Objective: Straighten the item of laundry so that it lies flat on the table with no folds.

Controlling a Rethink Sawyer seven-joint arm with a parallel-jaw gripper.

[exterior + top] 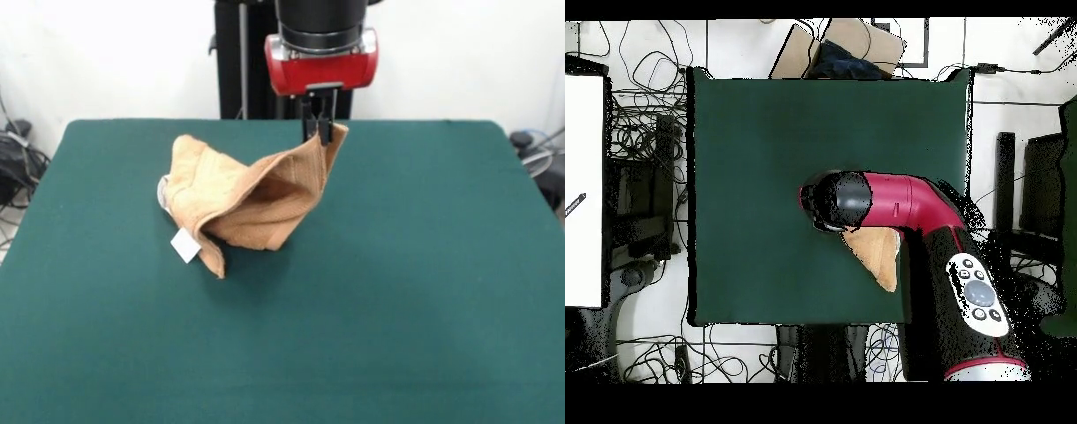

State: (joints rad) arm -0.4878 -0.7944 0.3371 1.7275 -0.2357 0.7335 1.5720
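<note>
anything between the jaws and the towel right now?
Nothing: in the front view the gripper is shut on the towel, pinching its raised corner, so no gap shows. Overhead, the arm hides the contact.

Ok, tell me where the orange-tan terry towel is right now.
In the front view the orange-tan terry towel sits crumpled left of centre on the far half of the dark green felt table, one corner lifted and pinched by the black gripper under the red wrist.

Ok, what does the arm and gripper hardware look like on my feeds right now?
Front view: a black cylindrical wrist section above a glossy red collar, then a small dark gripper below. Overhead: the arm is red with a rounded black joint cap, a black segment, and a grey oval button panel. No cables or lettering are visible on it.
</note>
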